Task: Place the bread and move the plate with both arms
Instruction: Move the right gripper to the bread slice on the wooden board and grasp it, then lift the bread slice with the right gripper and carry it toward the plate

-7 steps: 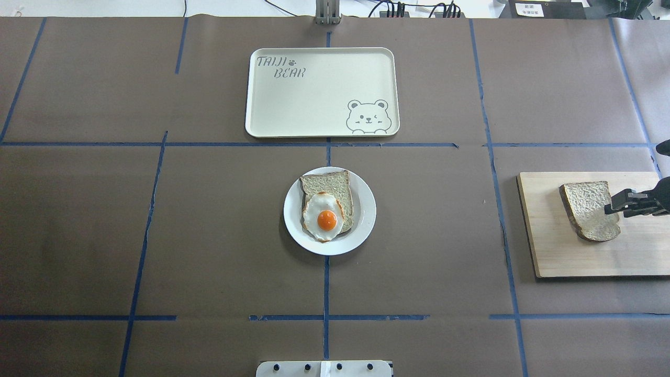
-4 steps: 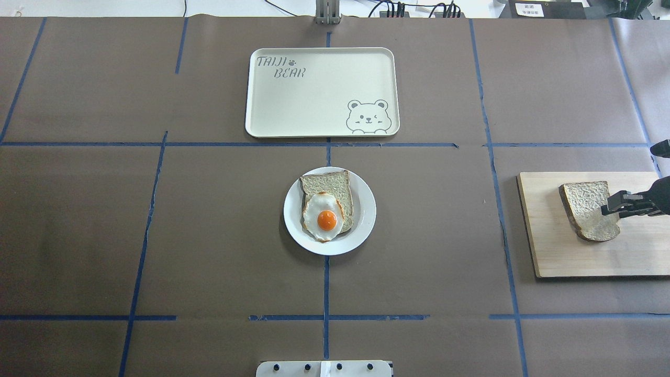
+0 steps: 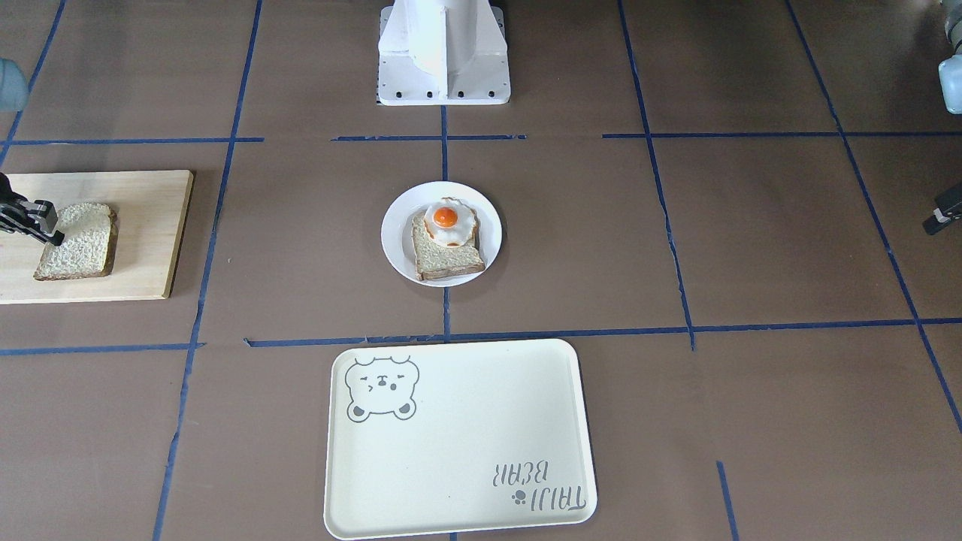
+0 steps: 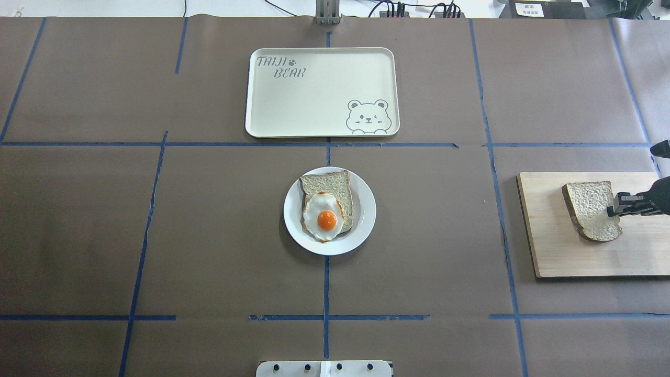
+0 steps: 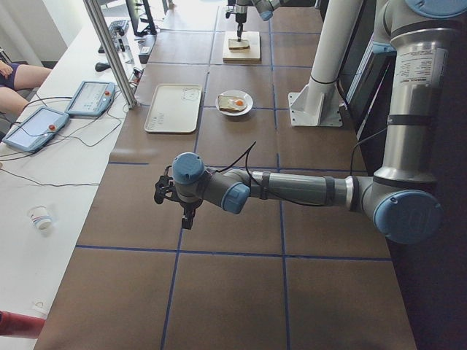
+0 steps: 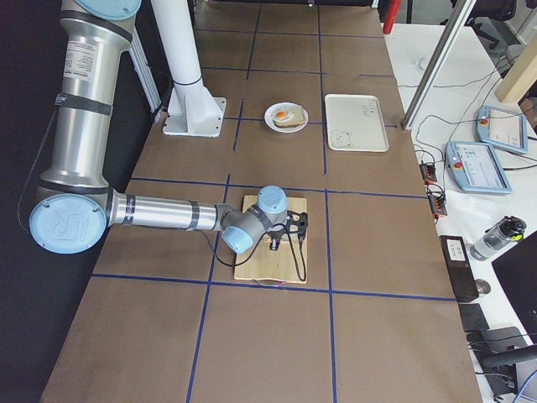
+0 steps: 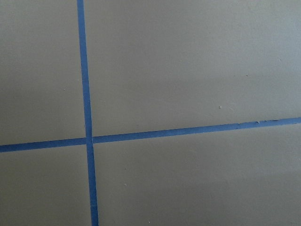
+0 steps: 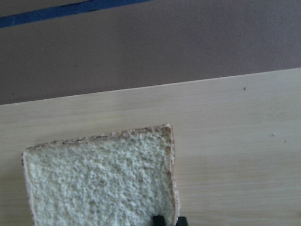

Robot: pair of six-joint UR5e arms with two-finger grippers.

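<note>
Tray, far side of desk: grey lettering "TAIJI BEAR" on two lines, with a paw print after the first word. It reads upside down in the front-facing view. Sticker on left arm, upright tube: print too small to read. White label beyond desk edge: illegible.

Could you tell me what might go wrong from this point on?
1. The jaws of the right gripper pinch only the crust edge of the bread, so it may sag, tear or slip on leaving the wooden board.
2. The fried egg overhangs its slice on the plate; a careless drop could shift it.
</note>
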